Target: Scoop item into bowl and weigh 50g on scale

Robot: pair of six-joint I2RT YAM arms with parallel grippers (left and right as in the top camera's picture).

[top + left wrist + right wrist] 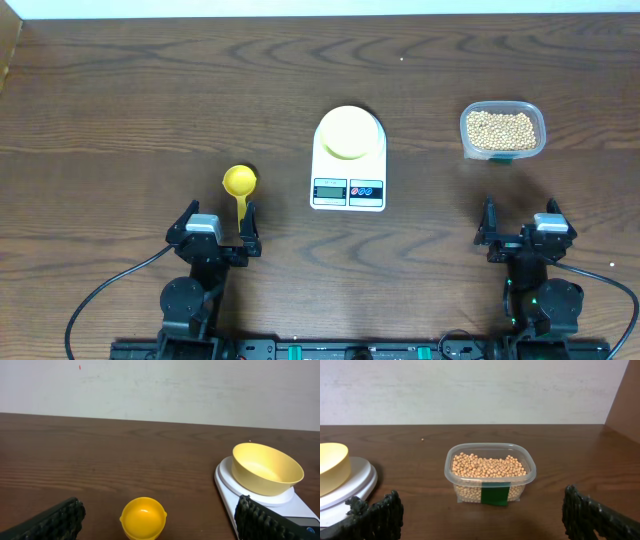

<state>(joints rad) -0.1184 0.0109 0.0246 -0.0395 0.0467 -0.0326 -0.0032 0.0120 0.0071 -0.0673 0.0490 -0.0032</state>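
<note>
The pale yellow-green bowl (348,132) (266,468) (331,473) stands empty on the white scale (348,186) (227,480) (355,480) at the table's middle. Tan beans (500,128) (487,465) fill a clear plastic container (503,152) (492,486) at the right. A small yellow scoop (239,183) (143,518) lies left of the scale, its handle pointing toward my left gripper. My left gripper (218,222) (160,527) is open just in front of the scoop, with nothing between its fingers. My right gripper (522,226) (482,520) is open and empty, a short way in front of the container.
A green tape strip (495,494) marks the container's near side. The scale's display and two buttons (347,190) face the arms. Bare dark wood table (120,110) lies to the left, and a wall rises behind it.
</note>
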